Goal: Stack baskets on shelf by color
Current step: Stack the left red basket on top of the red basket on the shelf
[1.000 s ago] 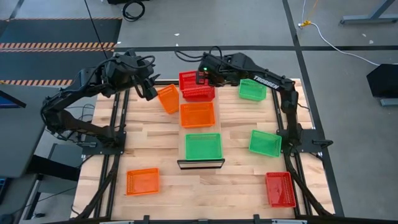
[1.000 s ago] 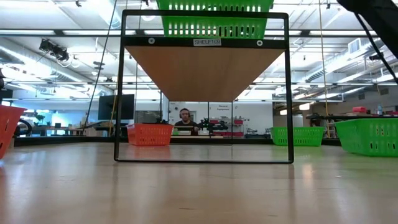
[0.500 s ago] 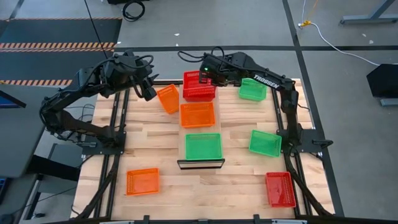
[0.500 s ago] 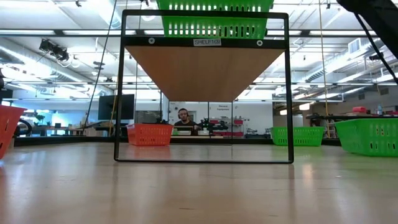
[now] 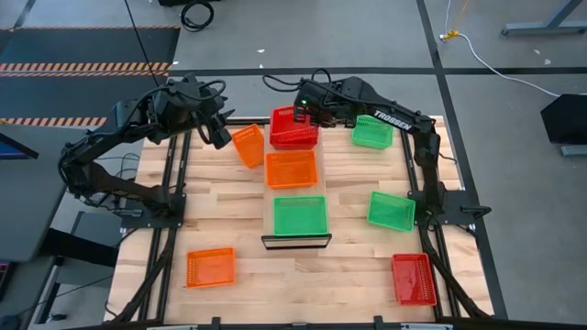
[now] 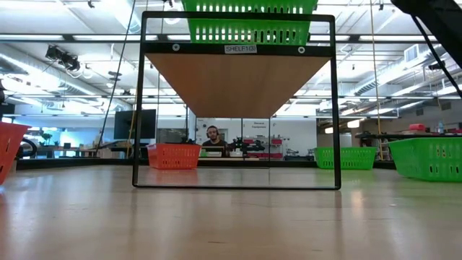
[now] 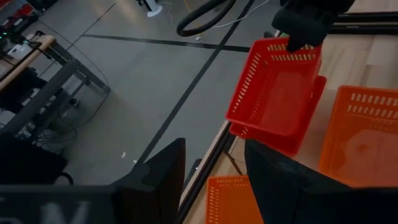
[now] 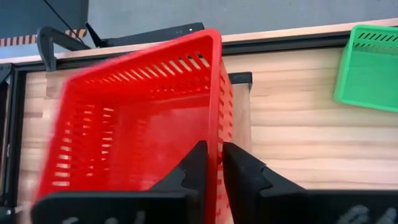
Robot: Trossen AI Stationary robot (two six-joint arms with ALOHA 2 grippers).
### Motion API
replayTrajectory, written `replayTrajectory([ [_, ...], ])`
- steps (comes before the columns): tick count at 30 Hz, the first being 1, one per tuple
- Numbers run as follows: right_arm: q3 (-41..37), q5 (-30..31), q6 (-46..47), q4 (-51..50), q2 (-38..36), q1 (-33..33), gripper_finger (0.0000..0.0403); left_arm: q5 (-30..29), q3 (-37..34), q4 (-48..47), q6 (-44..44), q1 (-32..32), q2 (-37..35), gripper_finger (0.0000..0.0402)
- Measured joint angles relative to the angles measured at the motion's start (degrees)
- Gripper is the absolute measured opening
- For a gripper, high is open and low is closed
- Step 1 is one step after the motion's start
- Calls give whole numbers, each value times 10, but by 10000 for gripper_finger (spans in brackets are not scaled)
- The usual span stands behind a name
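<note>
Between the right tool's barely parted fingers, the red basket's wall could slip and land skewed on its mate; the left tool gapes empty nearby.

Blurred along the left side of the red basket; cut off at the edge, a green basket.

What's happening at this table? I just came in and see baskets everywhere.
The robot is sorting baskets onto the shelf by color. The right gripper straddles one wall of a red basket at the shelf's far end, over another red one. An orange basket and a green basket already sit on the shelf. The left gripper, open, hovers beside a tilted orange basket. Five more wait on the table.
</note>
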Motion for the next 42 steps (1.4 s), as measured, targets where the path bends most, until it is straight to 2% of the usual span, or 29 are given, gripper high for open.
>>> replayTrajectory([
  [6,0,-1,-1,6,0,0,81,1,0,0,0,0,0,172],
  [11,0,-2,-19,24,0,1,84,1,0,0,0,0,0,172],
  [14,0,2,-20,23,0,1,72,1,0,0,0,0,0,172],
  [20,0,3,-29,10,-1,1,15,1,0,0,0,0,0,172],
  [22,-9,-2,-29,8,-3,0,8,1,0,0,0,0,0,172],
  [27,-46,-29,-20,16,0,0,51,1,0,0,0,0,0,172],
  [32,-75,-31,-20,49,0,5,93,1,0,-3,0,0,0,172],
  [38,-80,-22,-22,59,0,8,93,1,0,-9,-1,0,0,172],
  [42,-76,-16,-68,67,-4,7,91,1,0,-9,0,0,0,172],
])
